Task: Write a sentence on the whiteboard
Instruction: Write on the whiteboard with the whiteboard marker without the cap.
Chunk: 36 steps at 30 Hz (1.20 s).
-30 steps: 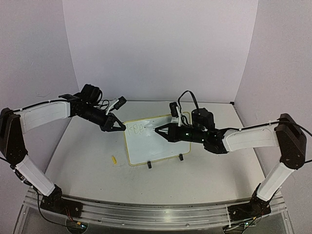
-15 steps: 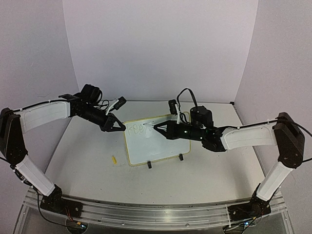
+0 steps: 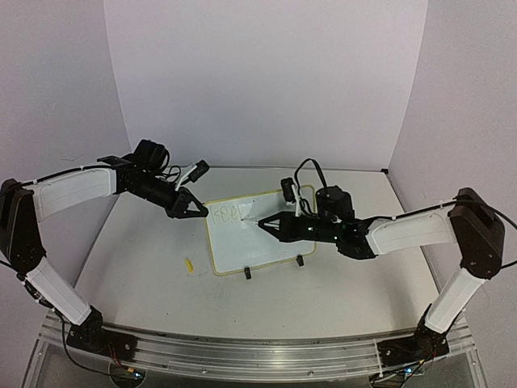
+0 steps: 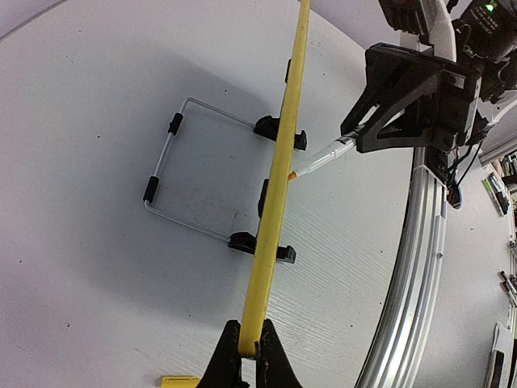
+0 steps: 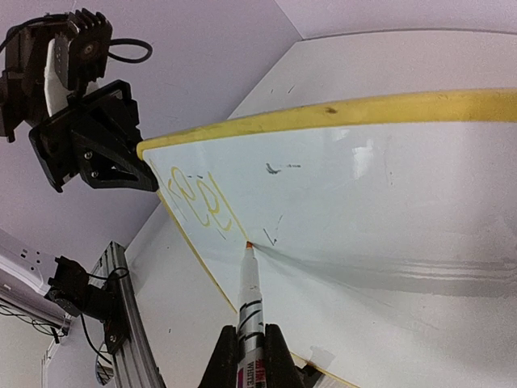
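The left claw (image 3: 203,212) pinches the yellow-rimmed white whiteboard (image 3: 252,244) by a corner, the right claw (image 3: 265,220) a white marker (image 5: 249,293) touching it beside the yellow-green sentence (image 5: 198,206)

White table (image 3: 145,267), matte top with a few small dark specks. Along its near edge runs a metal rail (image 3: 242,356), with the two arm bases (image 3: 85,330) (image 3: 420,343) bolted at the left and right ends.

The whiteboard (image 3: 250,238) stands near the table centre, slightly toward the back. It's tilted back, with its lower yellow rim sitting in two black clip feet (image 3: 247,274) (image 3: 300,260) that rest on the surface. In the left wrist view a thin wire stand (image 4: 174,174) with black end caps lies flat on the table behind the board, joined at the feet.

A small yellow piece (image 3: 189,264) lies loose on the table, just left of the board's near-left corner, not touching it. Can't tell what it is.
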Each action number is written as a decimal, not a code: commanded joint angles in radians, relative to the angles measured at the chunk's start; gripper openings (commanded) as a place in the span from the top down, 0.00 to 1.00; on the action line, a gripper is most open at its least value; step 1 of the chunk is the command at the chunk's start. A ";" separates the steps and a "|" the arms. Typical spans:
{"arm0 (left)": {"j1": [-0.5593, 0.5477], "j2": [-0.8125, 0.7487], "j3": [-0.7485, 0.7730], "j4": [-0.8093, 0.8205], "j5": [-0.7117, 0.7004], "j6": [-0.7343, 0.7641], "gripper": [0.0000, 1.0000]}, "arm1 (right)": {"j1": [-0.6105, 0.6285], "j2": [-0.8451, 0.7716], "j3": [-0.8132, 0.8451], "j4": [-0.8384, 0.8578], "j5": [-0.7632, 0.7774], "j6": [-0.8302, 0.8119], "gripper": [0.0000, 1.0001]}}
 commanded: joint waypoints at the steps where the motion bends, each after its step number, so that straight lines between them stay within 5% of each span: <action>1: 0.003 -0.024 0.002 0.003 -0.051 0.032 1.00 | -0.004 0.017 -0.011 0.008 0.013 0.013 1.00; 11: 0.003 -0.024 0.004 0.003 -0.052 0.031 1.00 | -0.004 -0.065 0.017 0.037 -0.121 -0.003 1.00; 36: 0.003 -0.027 0.004 0.003 -0.052 0.032 1.00 | -0.004 0.033 0.117 0.032 0.013 -0.017 1.00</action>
